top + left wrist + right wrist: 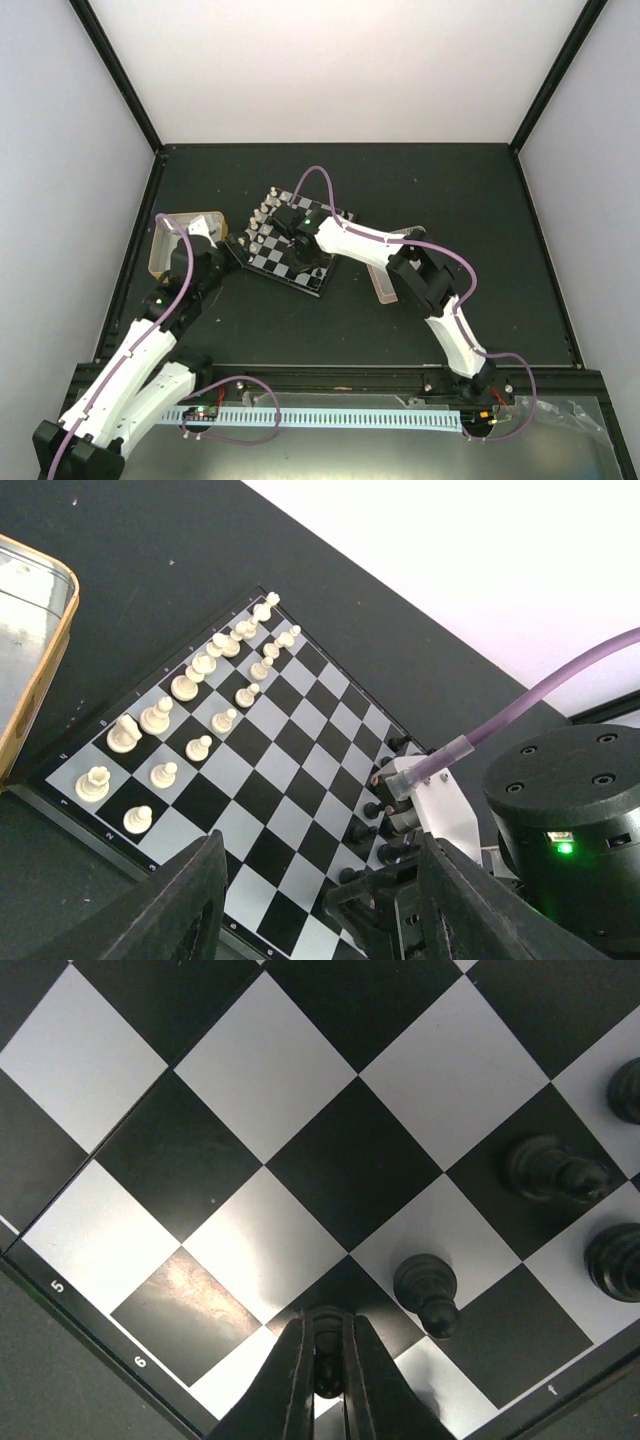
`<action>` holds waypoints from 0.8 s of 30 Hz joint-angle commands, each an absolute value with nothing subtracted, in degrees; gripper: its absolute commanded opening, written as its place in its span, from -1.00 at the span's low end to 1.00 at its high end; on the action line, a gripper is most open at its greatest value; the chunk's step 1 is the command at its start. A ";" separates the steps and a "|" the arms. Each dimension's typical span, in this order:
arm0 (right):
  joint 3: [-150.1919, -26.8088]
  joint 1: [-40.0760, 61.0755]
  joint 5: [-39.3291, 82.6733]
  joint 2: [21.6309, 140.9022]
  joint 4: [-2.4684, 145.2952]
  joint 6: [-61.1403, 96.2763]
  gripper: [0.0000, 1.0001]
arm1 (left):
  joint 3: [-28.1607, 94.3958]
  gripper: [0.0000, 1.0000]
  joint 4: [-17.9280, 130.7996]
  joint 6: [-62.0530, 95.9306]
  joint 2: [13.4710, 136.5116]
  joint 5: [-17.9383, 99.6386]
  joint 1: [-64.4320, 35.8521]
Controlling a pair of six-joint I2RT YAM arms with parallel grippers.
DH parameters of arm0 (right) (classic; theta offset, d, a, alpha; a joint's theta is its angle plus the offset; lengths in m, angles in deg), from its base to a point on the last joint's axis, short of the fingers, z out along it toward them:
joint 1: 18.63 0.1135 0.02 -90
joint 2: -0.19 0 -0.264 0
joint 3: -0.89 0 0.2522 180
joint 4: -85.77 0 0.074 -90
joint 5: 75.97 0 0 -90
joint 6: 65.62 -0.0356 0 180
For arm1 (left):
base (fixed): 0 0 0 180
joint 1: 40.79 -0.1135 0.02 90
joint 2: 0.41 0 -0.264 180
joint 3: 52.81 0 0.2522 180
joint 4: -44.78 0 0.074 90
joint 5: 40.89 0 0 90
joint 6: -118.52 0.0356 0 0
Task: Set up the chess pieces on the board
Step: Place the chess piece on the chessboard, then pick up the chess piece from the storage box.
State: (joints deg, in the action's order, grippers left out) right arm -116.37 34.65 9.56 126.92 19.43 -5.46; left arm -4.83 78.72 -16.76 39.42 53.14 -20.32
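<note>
The board (262, 257) lies tilted mid-table, silver pieces (262, 216) lined along its far-left side. In the left wrist view the board (270, 770) shows the silver pieces (185, 687) in two rows and several black pieces (372, 810) by the right arm's wrist. My right gripper (325, 1375) is shut on a black pawn (327, 1340) held just over a black square of the board (260, 1070); another black pawn (428, 1290) stands beside it, more (552, 1170) to the right. My left gripper (320, 900) is open and empty above the board's near edge.
A gold-rimmed tin (170, 240) sits left of the board, its edge in the left wrist view (30, 670). A pinkish-rimmed tin (385, 280) lies right of the board, partly under the right arm. Purple cables loop over both arms.
</note>
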 commanded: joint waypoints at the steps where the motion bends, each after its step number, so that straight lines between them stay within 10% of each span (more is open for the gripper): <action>1: -117.93 34.81 8.15 127.91 17.91 -5.08 -0.83 | -4.78 0.09 79.70 -17.28 38.59 53.60 -21.02; 16: -118.41 34.52 7.19 118.04 17.62 -5.46 -0.54 | -4.22 0.14 78.56 -15.25 38.44 51.75 -21.28; 24: -96.26 27.01 -5.92 98.75 26.26 -14.57 -0.36 | -4.22 0.17 76.00 -12.69 38.38 46.57 -21.30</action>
State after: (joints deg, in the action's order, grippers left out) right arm -105.75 32.57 3.22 106.29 21.99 -8.39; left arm -4.83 78.59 -14.73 39.11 50.17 -20.91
